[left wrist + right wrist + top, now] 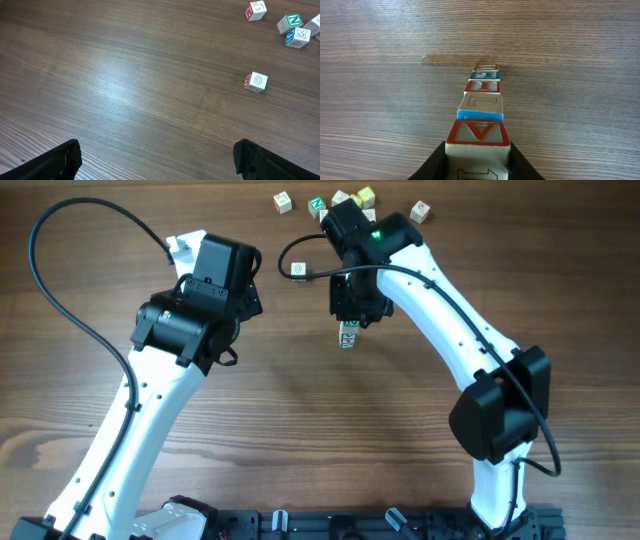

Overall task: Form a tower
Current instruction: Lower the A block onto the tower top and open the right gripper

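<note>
One brown wood-grain tabletop (300, 440) filled every view. Loose whitish wooden cubes, at least six, included an O cube (257, 81), an N cube (290, 21) and an M cube (300, 36). One narrow tower of whitish wooden letter cubes (348, 335) stood mid-table; the right gripper (479, 162) clamped its top A cube (477, 132). The left gripper (155, 160) stood wide, empty.

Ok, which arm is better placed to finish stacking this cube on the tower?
Right. The right gripper is shut on the red A cube, lined up over the tower. The left gripper is open and empty, facing only loose cubes.
</note>
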